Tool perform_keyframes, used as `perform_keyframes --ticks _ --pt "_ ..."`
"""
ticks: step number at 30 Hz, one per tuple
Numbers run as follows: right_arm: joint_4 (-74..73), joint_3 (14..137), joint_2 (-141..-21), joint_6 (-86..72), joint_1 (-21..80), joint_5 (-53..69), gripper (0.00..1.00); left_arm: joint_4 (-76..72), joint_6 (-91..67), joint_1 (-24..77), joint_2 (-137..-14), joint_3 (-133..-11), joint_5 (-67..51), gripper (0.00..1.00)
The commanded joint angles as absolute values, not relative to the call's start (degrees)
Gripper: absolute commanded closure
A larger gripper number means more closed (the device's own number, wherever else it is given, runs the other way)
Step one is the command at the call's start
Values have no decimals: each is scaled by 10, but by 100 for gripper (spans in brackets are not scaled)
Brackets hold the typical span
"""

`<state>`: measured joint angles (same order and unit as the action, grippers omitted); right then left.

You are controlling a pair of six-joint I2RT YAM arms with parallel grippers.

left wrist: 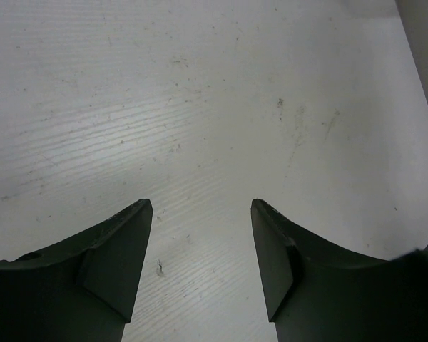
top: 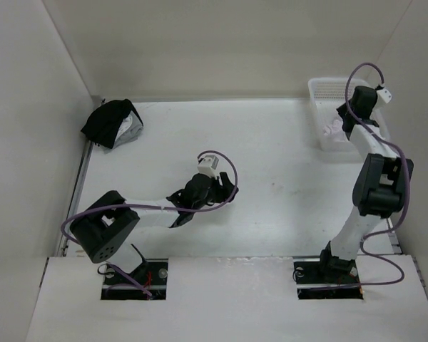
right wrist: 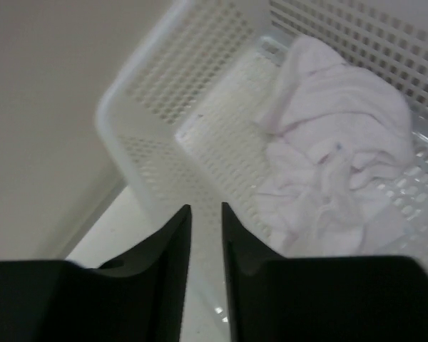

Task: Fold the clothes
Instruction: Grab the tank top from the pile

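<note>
The clothes [right wrist: 335, 164], a wrinkled white garment with a faint pink tint, lie bunched inside the white mesh plastic basket [right wrist: 164, 78] at the table's far right [top: 321, 89]. A small part of the clothes [top: 331, 132] shows beside the right arm in the top view. My right gripper [right wrist: 205, 206] reaches over the basket's left wall [top: 340, 127], its jaws drawn to a narrow gap, left of the garment. My left gripper [left wrist: 200, 203] hovers over the bare table near its middle [top: 227, 188], jaws part open and holding nothing.
A black-and-grey bundle of cloth [top: 113, 122] lies in the far left corner. White walls enclose the table on the left, back and right. The basket stands close to the right wall.
</note>
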<state>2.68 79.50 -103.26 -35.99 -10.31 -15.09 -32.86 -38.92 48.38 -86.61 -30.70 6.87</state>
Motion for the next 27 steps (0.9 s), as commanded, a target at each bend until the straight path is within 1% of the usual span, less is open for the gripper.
perform_keyframes --ticks 1,7,9,20,21,23,24,26,27 --pt "-52 929 -1135 -339 -138 -151 60 -384 -390 472 -853 -300 58 44" --pt "-98 1060 -1259 -329 -159 -142 49 -394 -394 465 -859 -298 52 44" --pt "-103 1084 -1282 -332 -160 -136 47 -395 -396 464 -858 -298 47 44" --pt "-110 1164 -1361 -374 -160 -116 47 -415 -416 450 -878 -297 21 44" --pt "-110 1167 -1366 -377 -160 -117 49 -415 -418 449 -880 -298 16 44" --pt "-105 1174 -1371 -382 -160 -115 66 -420 -422 446 -883 -298 12 44" --pt "-103 1176 -1372 -386 -161 -112 77 -424 -424 446 -887 -298 11 44" --pt "-77 1160 -1355 -390 -161 -107 92 -427 -427 443 -890 -297 4 44" --pt "-57 1144 -1340 -389 -160 -105 95 -428 -428 443 -890 -297 2 44"
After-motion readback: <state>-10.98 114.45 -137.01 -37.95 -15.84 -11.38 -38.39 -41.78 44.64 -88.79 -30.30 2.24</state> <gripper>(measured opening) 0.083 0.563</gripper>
